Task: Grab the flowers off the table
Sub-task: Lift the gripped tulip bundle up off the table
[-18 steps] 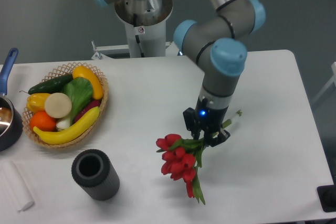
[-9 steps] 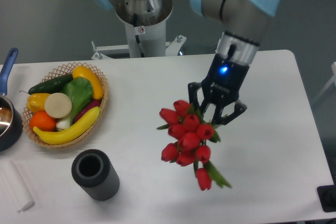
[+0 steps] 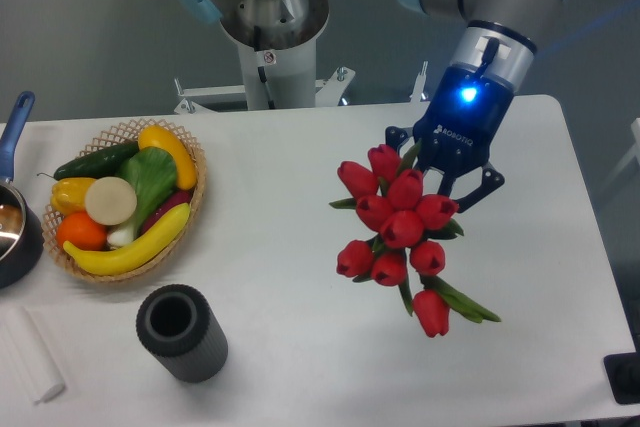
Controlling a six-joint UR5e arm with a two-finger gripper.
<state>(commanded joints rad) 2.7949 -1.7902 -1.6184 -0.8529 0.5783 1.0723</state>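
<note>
Fixed camera only, one view.

The gripper point(image 3: 447, 169) had the flowers point(image 3: 398, 235) clamped by the stems, fingers closed on them just above the blooms. A second back the bunch lay low against the table point(image 3: 300, 297), right of the basket point(image 3: 196, 185); half a second back it was already off the surface; here it hung higher again and had moved further right, away from the basket and toward the table's far edge. The red heads dangled below the gripper, one bloom and a green leaf trailing lowest. Nothing of the bunch looked to be touching the table, though from this angle I couldn't be sure how much clearance there was.

Read: the lift was done, so the pick looked essentially complete. Grip sat near the heads, so watch for slip.

The black cylinder point(image 3: 181, 332), below the basket, sat undisturbed.
</note>
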